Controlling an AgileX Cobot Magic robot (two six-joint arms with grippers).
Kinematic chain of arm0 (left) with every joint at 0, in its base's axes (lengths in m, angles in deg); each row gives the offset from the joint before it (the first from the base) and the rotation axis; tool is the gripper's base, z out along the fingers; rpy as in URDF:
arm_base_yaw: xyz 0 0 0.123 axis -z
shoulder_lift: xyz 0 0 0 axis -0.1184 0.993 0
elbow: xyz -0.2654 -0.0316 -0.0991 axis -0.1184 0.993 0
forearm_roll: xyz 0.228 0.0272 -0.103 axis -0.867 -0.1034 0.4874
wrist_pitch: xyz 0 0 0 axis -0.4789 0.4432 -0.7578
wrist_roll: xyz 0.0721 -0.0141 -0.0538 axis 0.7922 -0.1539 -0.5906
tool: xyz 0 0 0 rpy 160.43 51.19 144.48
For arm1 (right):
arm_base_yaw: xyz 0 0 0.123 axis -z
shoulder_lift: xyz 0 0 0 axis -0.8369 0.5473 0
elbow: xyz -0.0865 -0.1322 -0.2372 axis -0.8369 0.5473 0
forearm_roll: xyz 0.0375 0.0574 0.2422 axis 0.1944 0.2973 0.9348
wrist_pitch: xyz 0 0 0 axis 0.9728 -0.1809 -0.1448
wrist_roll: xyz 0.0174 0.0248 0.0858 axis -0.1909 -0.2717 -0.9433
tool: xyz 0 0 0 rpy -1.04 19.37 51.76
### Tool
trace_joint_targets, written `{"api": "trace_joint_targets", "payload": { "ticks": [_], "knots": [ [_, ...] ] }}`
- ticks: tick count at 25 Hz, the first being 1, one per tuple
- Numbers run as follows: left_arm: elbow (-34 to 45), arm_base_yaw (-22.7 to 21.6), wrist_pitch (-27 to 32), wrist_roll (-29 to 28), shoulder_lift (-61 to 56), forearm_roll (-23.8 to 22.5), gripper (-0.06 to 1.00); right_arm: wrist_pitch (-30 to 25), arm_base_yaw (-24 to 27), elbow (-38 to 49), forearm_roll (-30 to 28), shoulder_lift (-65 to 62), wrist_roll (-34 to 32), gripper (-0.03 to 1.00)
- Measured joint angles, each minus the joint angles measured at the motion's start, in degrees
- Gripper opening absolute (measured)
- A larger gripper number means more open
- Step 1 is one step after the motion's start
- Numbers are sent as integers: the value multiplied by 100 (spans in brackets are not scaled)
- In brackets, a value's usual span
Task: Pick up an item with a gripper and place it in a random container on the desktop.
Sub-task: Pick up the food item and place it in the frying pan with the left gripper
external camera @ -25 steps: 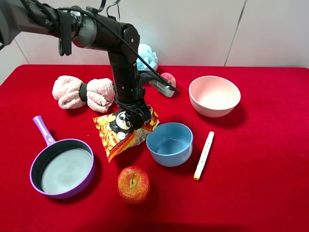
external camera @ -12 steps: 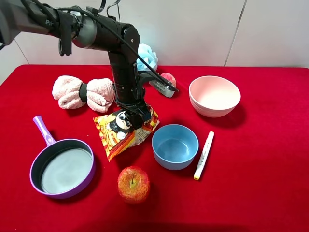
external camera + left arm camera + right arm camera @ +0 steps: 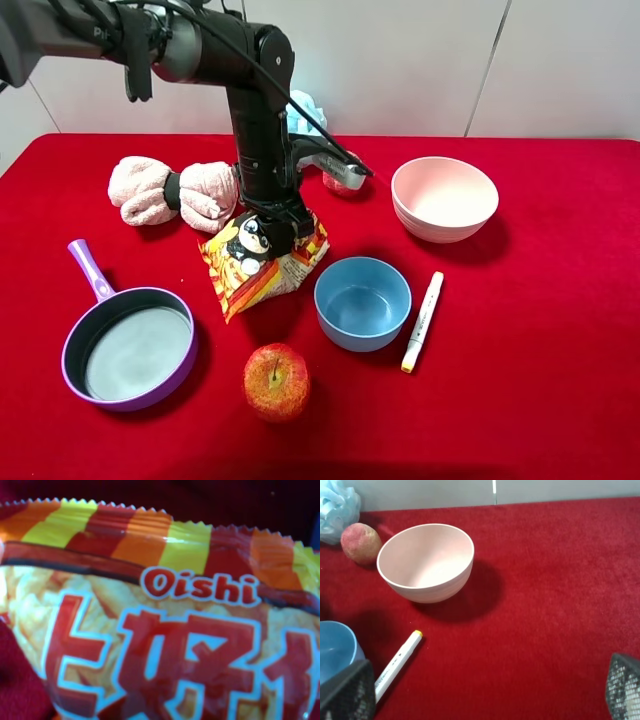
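Note:
The snack bag, orange-yellow-red with a cartoon face, is tilted up off the red desktop, its lower end near the cloth. My left gripper is shut on the bag's upper part, coming from above. In the left wrist view the bag fills the picture and the fingers are hidden. The purple frying pan sits at the front left, apart from the bag. My right gripper is open and empty over the cloth, and it does not show in the exterior view.
A blue bowl stands just right of the bag, with a white marker beside it. A pink bowl is at the back right, an apple in front, a pink towel roll and a peach behind.
My left arm has risen a little and the bag's upper end has come up with it. The blue bowl slid slightly right earlier and has stayed there.

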Motion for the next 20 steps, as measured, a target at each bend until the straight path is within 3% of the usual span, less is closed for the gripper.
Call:
{"api": "trace_joint_targets", "payload": {
  "ticks": [9, 20],
  "knots": [
    [-190, 0, 342, -25, -511, 25, 30, 0, 0, 0, 0, 0, 0, 69],
    [-222, 0, 519, -490, -1115, 25, 28, 0, 0, 0, 0, 0, 0, 69]
  ]
}}
